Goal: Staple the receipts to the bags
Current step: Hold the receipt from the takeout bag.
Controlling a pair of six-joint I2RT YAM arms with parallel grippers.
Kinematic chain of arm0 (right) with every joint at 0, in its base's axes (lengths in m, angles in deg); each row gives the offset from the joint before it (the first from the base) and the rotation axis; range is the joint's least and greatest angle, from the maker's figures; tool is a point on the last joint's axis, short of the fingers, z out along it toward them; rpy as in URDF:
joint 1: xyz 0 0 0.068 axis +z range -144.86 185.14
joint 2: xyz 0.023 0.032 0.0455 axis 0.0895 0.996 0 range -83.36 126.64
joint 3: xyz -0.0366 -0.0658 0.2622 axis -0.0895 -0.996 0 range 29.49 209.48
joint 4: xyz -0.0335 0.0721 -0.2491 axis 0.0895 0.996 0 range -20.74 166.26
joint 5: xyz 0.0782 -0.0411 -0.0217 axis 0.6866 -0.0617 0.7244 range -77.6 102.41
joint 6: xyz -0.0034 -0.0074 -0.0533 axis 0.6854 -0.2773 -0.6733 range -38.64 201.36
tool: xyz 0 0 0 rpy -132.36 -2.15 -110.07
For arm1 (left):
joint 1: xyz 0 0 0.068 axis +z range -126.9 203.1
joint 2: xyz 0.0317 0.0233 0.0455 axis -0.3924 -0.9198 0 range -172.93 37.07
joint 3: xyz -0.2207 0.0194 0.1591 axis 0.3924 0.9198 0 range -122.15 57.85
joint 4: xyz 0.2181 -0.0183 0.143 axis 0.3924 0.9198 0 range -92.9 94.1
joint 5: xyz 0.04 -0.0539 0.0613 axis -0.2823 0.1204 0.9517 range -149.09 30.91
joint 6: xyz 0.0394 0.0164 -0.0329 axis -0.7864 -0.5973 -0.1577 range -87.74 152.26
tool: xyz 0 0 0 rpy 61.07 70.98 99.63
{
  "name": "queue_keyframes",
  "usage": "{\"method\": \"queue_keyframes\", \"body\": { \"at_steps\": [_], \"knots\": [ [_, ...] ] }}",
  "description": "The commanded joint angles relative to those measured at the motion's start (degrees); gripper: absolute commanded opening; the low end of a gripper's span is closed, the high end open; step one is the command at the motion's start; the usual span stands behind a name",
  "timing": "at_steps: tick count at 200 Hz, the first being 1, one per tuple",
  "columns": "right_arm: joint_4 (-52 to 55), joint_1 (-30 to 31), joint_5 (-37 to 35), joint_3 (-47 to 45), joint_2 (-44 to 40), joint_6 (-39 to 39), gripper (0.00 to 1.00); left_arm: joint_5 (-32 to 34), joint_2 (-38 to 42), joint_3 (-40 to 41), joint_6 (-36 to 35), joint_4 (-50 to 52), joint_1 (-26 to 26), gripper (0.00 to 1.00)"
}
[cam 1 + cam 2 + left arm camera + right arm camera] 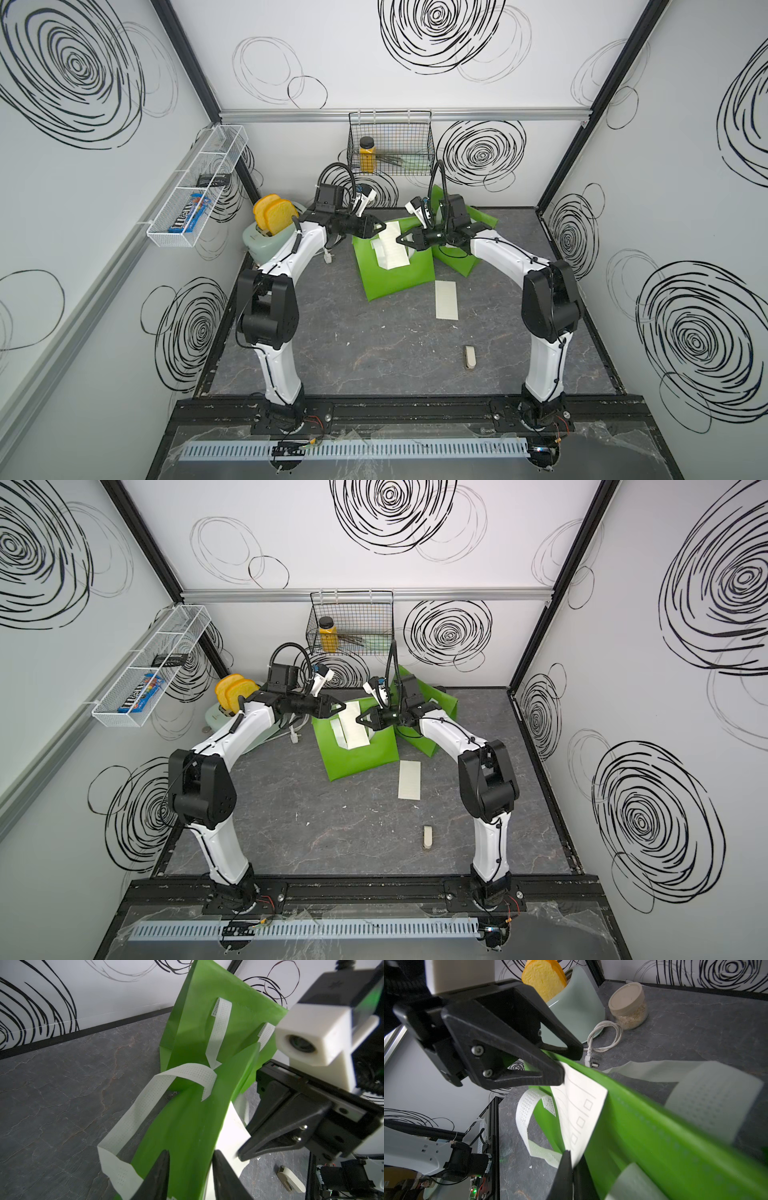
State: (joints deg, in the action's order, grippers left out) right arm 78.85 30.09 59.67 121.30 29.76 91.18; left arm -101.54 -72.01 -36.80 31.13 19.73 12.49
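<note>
Two bags (399, 276) (455, 259), two receipts (395, 247) (446, 300); right end effector (400, 240) tight on receipt (579, 1109), left end effector (384, 227) seemingly narrow astride bag (187, 1136).

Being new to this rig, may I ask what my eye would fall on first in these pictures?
First the bright green bag toward the back of the table, with a second bag beside it; the left gripper and right gripper meet at the receipt on it. Then the yellow toast standing in the toaster at far left.
</note>
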Motion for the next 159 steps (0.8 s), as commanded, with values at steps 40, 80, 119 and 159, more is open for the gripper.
{"method": "queue_keyframes", "body": {
  "at_steps": [40, 80, 119, 159],
  "knots": [
    [-1.4, -0.1, -0.3, 0.0, -0.1, 0.0, 0.06, -0.8, 0.0, 0.8, -1.2, -0.3, -0.2, 0.24],
    [-1.8, 0.0, -0.6, -0.3, -0.4, 0.3, 0.08, -1.1, 0.2, 0.9, -1.1, -0.3, -0.4, 0.14],
    [-2.2, -0.2, -1.5, -1.0, -1.0, 0.4, 0.14, -1.5, 0.4, 1.0, -1.1, -0.3, -0.5, 0.0],
    [-1.8, -0.6, -4.6, -2.2, -3.2, 0.7, 0.61, -2.2, 1.4, 1.6, -1.1, -0.6, -1.0, 0.0]
  ]
}}
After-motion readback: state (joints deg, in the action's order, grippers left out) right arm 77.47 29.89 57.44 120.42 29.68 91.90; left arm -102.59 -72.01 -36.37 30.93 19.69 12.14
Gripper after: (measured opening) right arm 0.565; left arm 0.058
